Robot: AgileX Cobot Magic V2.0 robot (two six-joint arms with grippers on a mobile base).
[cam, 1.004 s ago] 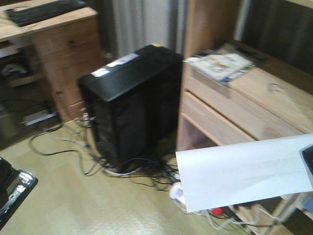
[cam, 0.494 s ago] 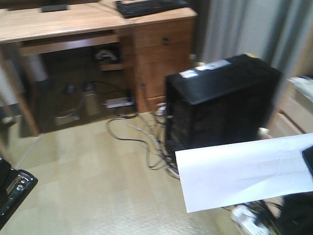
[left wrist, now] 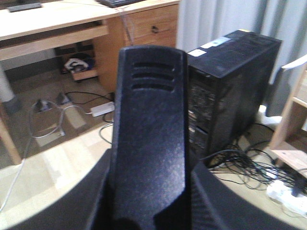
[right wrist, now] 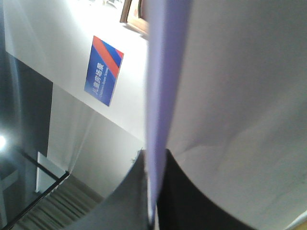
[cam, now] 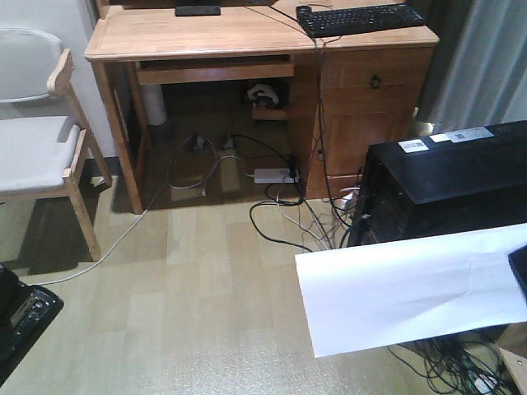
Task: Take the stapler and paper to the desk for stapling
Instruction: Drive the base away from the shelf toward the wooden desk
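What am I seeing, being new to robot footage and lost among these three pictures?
This is a two-armed robot on a mobile base. The front view looks across the floor toward a wooden desk with a keyboard, beside a chair and a black computer tower. The other cameras sit on its wrists. The left one shows the left gripper closed on a black stapler. The right one shows the right gripper pinching a white paper, seen edge-on. Neither is on the desk yet.
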